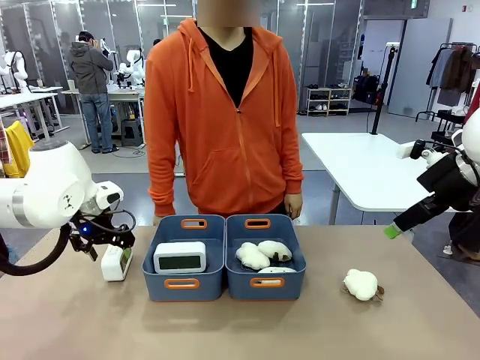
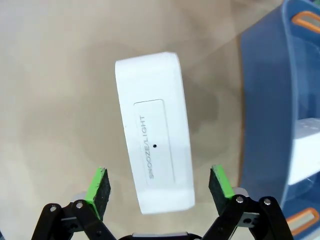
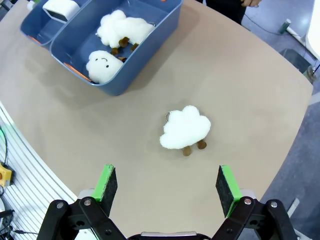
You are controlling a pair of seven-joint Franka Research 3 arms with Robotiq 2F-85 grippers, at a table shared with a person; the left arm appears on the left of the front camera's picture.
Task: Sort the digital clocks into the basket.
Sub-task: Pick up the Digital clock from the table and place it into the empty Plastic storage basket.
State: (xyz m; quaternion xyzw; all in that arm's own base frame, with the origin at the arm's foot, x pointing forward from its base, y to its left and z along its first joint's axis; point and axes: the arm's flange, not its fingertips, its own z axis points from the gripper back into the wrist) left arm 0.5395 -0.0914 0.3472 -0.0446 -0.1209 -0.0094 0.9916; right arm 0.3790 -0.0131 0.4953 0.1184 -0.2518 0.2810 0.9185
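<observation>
What I cannot make out first: in the front view my left gripper (image 1: 103,244) covers the top of the clock (image 1: 116,262) that stands on the table (image 1: 240,330) just left of the basket (image 1: 161,289), and its fingers are lost in black shadow; from the wrist I see this clock's top with the SNOOZE/LIGHT bar, and its screen is turned out of sight; the second tub (image 1: 289,285), touching the basket's right side, hides the lower part of its plush toys (image 1: 251,256), so I count two for certain and a third white lump at its near wall that I cannot tell apart.

The left jaws stand wide open, one green pad on each side of the standing clock, a clear gap at both sides, gripping nothing; the right gripper (image 3: 162,182) is likewise spread wide and empty, hanging above a lone plush toy (image 3: 186,127) that lies on the table well right of the basket, beyond the second tub.

Counted: two clocks, the other clock (image 1: 180,257) lying inside the basket; two blue tubs; one person (image 1: 225,112) in an orange hoodie standing behind the basket.
</observation>
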